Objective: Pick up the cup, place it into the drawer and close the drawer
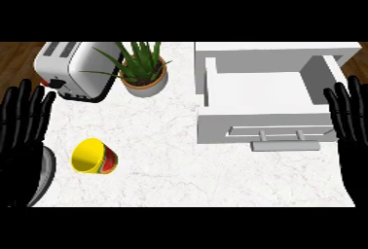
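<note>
A yellow cup (93, 156) with a red and green outside stands upright on the white counter (179, 160), at the lower left, its mouth facing up. The white drawer (262, 92) stands pulled open at the upper right, its inside bare, with a grey handle (284, 145) on its front. My left hand (23, 131) rests open at the left edge, fingers up, a short way left of the cup. At the right edge my right hand (350, 121) rests open, fingers up, beside the drawer's right wall.
A white toaster (75, 68) stands at the back left. Next to it is a potted green plant (142, 68) in a terracotta pot. Wooden floor shows beyond the counter's far edge.
</note>
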You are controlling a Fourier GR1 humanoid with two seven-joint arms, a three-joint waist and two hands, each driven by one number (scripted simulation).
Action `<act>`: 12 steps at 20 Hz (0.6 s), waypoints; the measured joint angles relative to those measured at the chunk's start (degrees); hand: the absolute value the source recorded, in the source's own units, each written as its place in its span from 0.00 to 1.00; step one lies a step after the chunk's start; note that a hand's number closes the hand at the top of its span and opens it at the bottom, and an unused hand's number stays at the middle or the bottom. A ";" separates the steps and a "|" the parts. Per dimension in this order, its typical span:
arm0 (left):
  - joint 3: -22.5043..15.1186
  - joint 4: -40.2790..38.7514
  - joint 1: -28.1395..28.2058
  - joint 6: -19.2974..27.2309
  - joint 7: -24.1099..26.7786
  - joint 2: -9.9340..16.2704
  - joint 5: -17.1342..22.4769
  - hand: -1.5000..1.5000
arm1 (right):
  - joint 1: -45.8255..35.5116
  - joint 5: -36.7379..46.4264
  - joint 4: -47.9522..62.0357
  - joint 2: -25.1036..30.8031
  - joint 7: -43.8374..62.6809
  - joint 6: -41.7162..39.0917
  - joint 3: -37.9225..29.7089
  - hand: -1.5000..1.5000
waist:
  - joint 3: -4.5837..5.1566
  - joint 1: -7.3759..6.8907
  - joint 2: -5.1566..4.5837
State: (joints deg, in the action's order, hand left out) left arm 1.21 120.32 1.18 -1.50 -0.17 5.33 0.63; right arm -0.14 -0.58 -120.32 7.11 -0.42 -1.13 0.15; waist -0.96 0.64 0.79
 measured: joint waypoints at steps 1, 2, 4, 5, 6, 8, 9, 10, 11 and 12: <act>-0.43 0.14 -0.25 -0.58 -0.21 0.07 0.39 0.00 | 0.05 0.30 0.68 -0.41 -0.83 0.16 0.10 0.00 | 0.20 -0.14 -0.16; -0.36 0.62 -0.18 -2.17 -0.47 0.85 1.94 0.00 | -0.02 0.27 -0.18 -0.46 0.01 0.42 0.01 0.00 | 0.37 -0.24 -0.29; -1.34 1.57 1.57 -6.15 0.59 1.88 5.30 0.00 | -0.47 0.54 0.20 -0.92 0.11 1.11 -0.26 0.00 | 0.63 -0.56 -0.44; -1.57 1.80 2.26 -8.55 1.03 2.75 7.49 0.00 | 0.11 0.58 0.30 -1.21 -0.59 1.25 -0.35 0.00 | 0.72 -0.60 -0.49; -1.77 2.46 2.84 -11.10 0.99 3.80 10.12 0.00 | -0.18 0.58 0.40 -1.24 -0.48 1.54 -0.76 0.00 | 0.78 -0.74 -0.53; -2.39 1.28 5.33 -14.05 -0.30 3.82 15.82 0.00 | -0.02 1.29 0.37 -0.13 0.88 0.73 -0.31 0.00 | 0.91 -0.88 -0.62; -1.74 0.64 6.56 -15.85 -0.48 4.39 19.00 0.00 | 0.07 1.23 0.49 0.32 1.24 0.33 -0.44 0.00 | 0.95 -0.95 -0.66; -1.24 1.22 7.71 -17.16 -1.63 5.11 22.08 0.00 | 0.07 1.06 0.44 0.86 1.94 -0.10 -0.69 0.00 | 0.96 -1.02 -0.67; -0.21 -0.41 8.03 -18.66 -1.55 5.79 24.39 0.00 | -0.08 1.21 0.91 1.09 2.07 -0.37 -0.66 0.00 | 0.97 -0.97 -0.70; 1.23 -1.10 8.14 -19.91 -2.34 6.94 27.16 0.00 | -1.00 1.68 1.61 1.14 2.64 -0.30 -0.43 0.00 | 0.97 -1.00 -0.74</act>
State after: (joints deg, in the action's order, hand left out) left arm 2.44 119.22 9.32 -21.41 -2.51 12.27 27.79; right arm -1.14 1.09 -118.71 8.25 2.22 -1.43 -0.28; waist 0.02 -0.36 0.05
